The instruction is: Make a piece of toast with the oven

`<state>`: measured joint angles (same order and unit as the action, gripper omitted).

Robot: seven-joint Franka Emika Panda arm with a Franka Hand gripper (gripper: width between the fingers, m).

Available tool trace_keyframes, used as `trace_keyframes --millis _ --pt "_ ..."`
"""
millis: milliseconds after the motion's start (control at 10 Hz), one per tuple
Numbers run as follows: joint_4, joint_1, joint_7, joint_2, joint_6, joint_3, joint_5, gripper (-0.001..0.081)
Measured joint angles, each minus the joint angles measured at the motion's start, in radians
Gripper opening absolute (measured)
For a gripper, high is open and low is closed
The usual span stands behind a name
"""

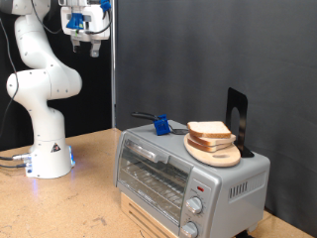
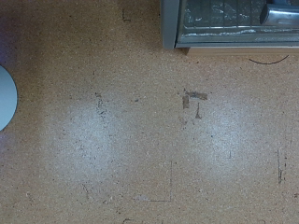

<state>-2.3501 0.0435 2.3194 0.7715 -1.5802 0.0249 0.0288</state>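
The oven (image 1: 188,177) is a silver-grey toaster oven on the wooden table at the exterior view's lower right, with its glass door shut and knobs at its right front. On its top a round wooden plate (image 1: 224,157) holds two stacked bread slices; the upper one is the piece of toast (image 1: 209,129). My gripper (image 1: 86,46) hangs high at the exterior view's top left, far from the oven, its fingers apart and empty. The wrist view looks straight down at the bare table, with a corner of the oven (image 2: 234,26) at its edge. The gripper's fingers do not show there.
A small blue object (image 1: 158,125) and a black upright stand (image 1: 236,119) also sit on the oven's top. The robot's white base (image 1: 48,159) stands at the exterior view's left, and its edge shows in the wrist view (image 2: 5,98). A black curtain hangs behind.
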Motion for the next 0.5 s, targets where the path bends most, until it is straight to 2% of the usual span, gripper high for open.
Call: trace_keyframes --millis 100,200,400,500 --pt "0.000 0.000 -0.020 0.000 -0.004 0.000 0.004 0.0682" --pt "0.000 -0.007 -0.089 0.000 -0.013 -0.004 0.017 0.0682" --pt "0.000 -0.055 -0.312 -0.005 -0.063 -0.039 0.042 0.0682" --pt "-0.001 -0.081 -0.425 -0.015 -0.118 -0.061 0.060 0.0682"
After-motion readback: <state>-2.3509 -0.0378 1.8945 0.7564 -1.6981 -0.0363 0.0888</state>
